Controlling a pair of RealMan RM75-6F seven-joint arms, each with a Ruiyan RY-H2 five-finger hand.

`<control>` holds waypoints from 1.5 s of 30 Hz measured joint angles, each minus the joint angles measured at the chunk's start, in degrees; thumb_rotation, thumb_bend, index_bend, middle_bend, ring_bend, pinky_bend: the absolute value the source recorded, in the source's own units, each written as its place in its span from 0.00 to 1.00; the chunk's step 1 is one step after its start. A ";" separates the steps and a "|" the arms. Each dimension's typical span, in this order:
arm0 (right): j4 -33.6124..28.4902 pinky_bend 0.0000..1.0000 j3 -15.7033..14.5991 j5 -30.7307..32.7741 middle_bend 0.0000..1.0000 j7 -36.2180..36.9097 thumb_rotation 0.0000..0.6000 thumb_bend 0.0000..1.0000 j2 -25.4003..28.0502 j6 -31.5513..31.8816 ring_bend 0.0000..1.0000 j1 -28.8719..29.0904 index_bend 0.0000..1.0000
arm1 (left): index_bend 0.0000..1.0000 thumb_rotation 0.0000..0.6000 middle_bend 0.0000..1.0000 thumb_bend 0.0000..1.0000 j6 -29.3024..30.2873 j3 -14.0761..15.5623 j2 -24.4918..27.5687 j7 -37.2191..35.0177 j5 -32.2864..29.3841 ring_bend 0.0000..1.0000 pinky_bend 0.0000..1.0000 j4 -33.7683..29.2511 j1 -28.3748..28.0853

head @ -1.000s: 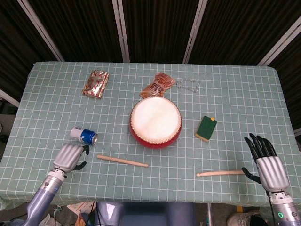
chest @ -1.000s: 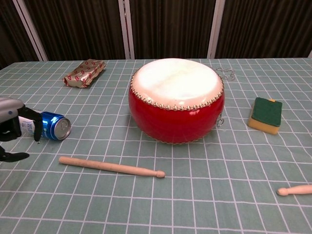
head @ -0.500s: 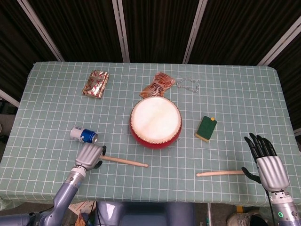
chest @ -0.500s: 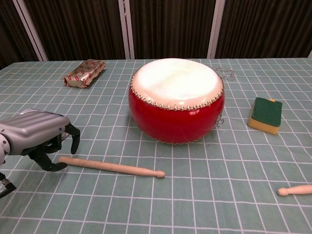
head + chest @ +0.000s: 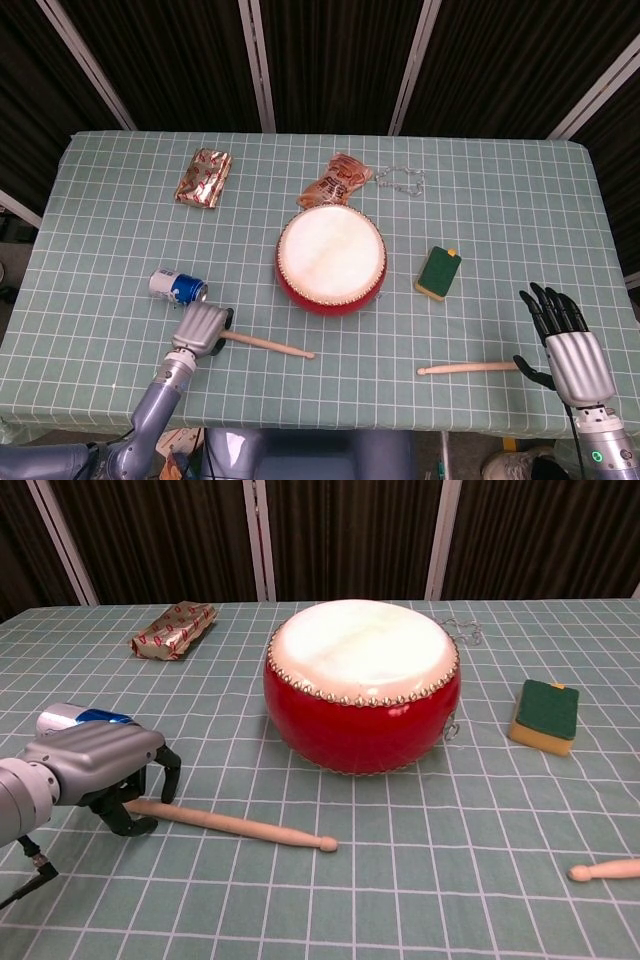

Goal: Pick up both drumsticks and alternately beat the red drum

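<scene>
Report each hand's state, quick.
Left hand: fingers curled over the left drumstick handle; grip cannot be told.
Right hand: open, holding nothing.

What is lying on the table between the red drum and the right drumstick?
Nothing: in the head view, only bare checked cloth lies between the red drum and the right drumstick.

On my table (image 5: 120, 190), covered by a pale green cloth with a white grid, a blue drink can (image 5: 178, 287) lies on its side near the left front. Far back on the left I see a shiny red-and-gold foil packet (image 5: 204, 177). Behind the centre lies an orange snack bag (image 5: 336, 180), and just right of it a thin metal chain (image 5: 400, 180) is spread on the cloth. To the right I see a green sponge with a yellow underside (image 5: 438, 273). Dark slatted panels with pale metal rails (image 5: 257, 65) stand behind the table.
</scene>
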 measured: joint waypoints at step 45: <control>-3.22 1.00 -1.74 0.83 1.00 -11.24 1.00 0.24 -0.46 -7.95 1.00 2.10 0.50 | 0.79 1.00 1.00 0.53 11.59 -2.56 26.36 -27.94 17.84 1.00 1.00 -26.16 7.72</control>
